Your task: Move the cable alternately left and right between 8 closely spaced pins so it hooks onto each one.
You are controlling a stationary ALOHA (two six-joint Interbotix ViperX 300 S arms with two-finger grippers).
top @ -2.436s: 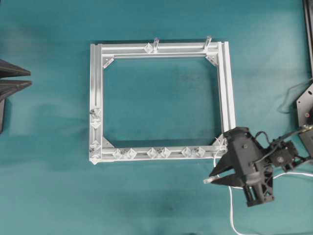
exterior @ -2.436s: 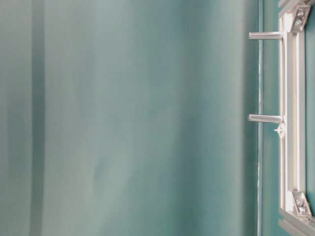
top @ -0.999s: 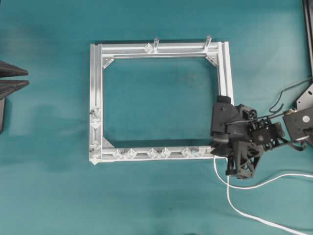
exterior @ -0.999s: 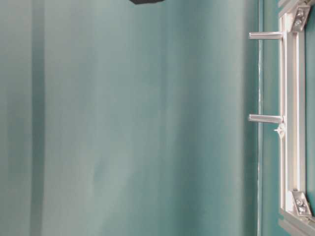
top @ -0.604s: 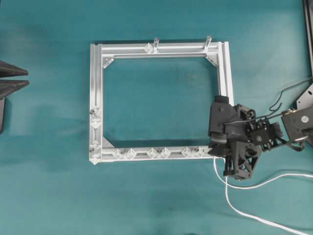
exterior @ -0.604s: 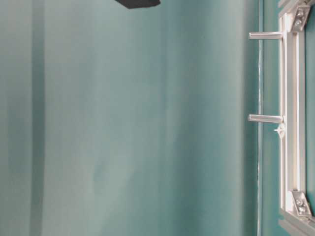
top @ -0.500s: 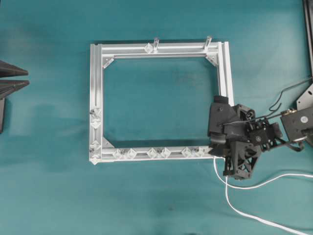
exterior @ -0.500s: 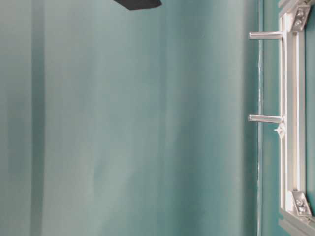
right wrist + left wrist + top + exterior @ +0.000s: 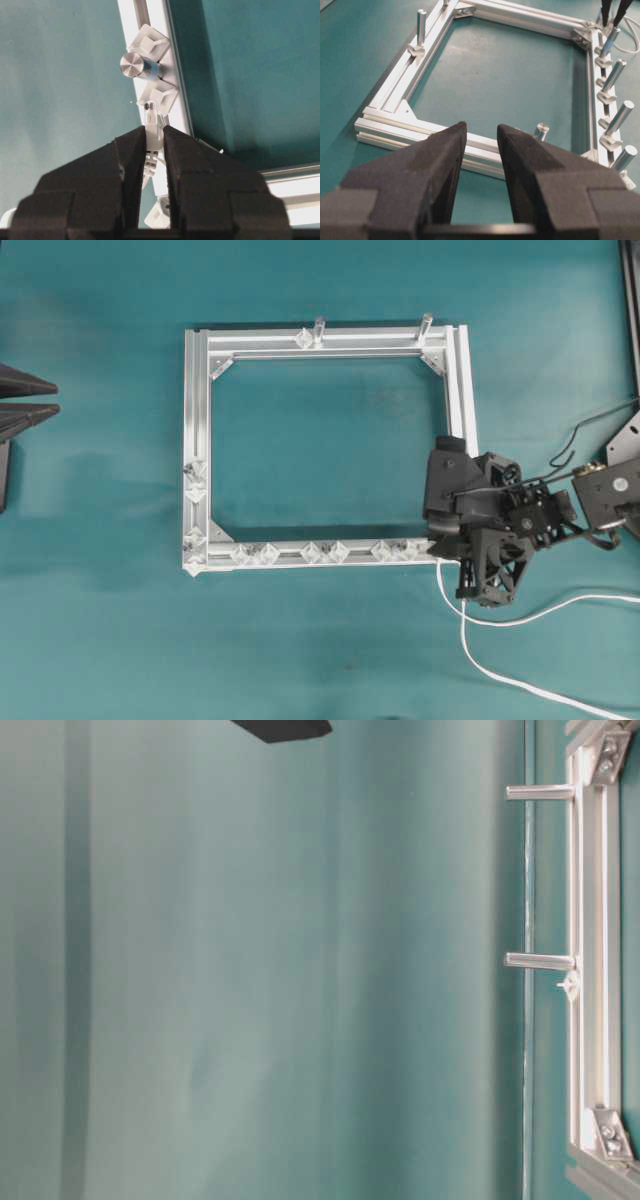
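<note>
Right wrist view puts you closest to the work: the right gripper [image 9: 154, 145] has its fingers [image 9: 131, 150] nearly closed on the cable [image 9: 150, 150], pinching it just behind the plug tip [image 9: 148, 112], which points at the nearest diamond stud on the rail [image 9: 150, 30]. A metal-capped post [image 9: 134, 65] stands just beyond that stud, between it and the next one. From overhead, you can see the same gripper sitting over the frame's [image 9: 196, 440] lower right corner, at the end of the row of pins [image 9: 325, 552], while the cable's slack trails off behind it across the bench [image 9: 100, 640] toward the lower right edge. None of the pins looks hooked yet, so you seem to be at the very start of the weave, lining the tip up with the first pin. Your next move likely calls for carrying the tip past one side of that pin, then crossing over for the next, keeping the cord low and lightly taut. Farthest off, your left gripper [image 9: 481, 150] hangs clear of the frame's opposite side, fingers parted with nothing between them.
</note>
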